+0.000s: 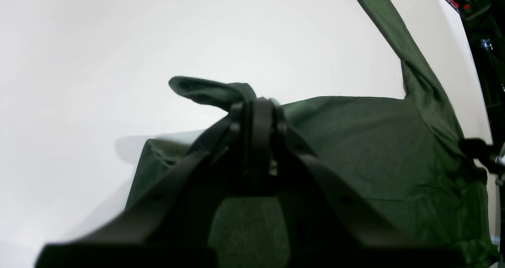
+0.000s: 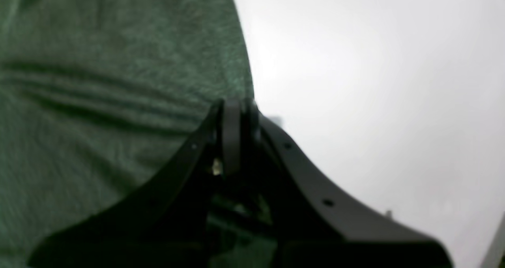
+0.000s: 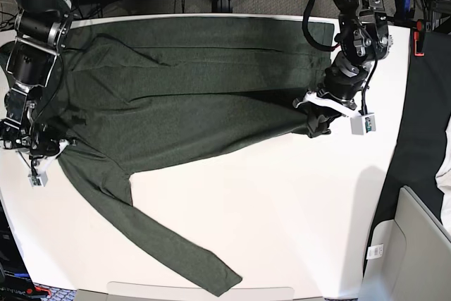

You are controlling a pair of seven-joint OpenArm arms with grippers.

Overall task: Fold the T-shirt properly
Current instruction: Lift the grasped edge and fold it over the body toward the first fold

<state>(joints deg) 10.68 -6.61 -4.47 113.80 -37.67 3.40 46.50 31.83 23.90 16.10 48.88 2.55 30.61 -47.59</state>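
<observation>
A dark olive-green T-shirt (image 3: 190,96) of thin heathered knit, long-sleeved and plain, is spread across a white table (image 3: 282,202), its body lying lengthwise between the two arms. One sleeve (image 3: 165,244) is stretched diagonally toward the near edge of the table, ending in a hemmed cuff. Soft parallel ridges are raised in the fabric along the far side.

The left gripper (image 1: 258,104) is seen with its black jaws pressed together on a bunched corner of the shirt, a small rounded flap of cloth (image 1: 205,90) sticking out beyond the fingertips; the left arm is bent down over the table from the far corner, on the base view's right. The right gripper (image 2: 234,110) is closed at the shirt's edge, where green knit meets bare tabletop; cloth appears to be pinched there, though the blur prevents certainty. The right arm is lowered at the opposite end of the garment.
</observation>
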